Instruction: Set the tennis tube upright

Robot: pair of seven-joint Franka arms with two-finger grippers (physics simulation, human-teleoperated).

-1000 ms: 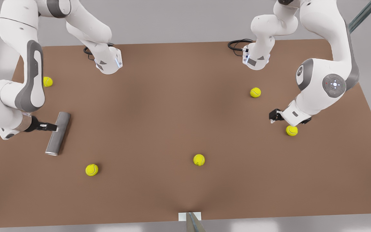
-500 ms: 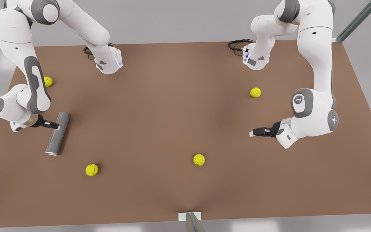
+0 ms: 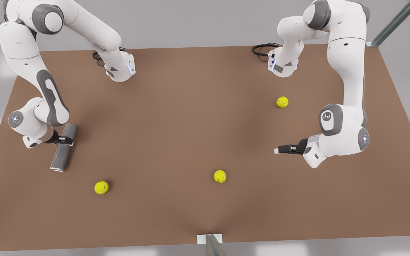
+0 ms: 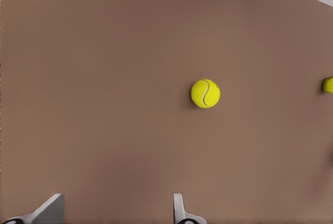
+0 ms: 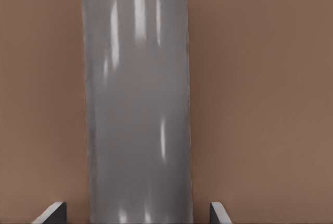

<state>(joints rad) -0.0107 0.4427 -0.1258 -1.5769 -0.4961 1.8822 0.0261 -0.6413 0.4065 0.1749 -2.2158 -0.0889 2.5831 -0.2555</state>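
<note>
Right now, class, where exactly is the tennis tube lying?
The tennis tube lies flat near the table's edge on the front view's left, the right gripper straddling it, a tennis ball nearby.

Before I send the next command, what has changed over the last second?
The right tool has pushed in from beside the tennis tube and now straddles it, open, not gripping. The left tool, open, swung toward the front view's left and a little nearer the camera. The tube lies flat where it was; the tennis balls have not moved.
</note>
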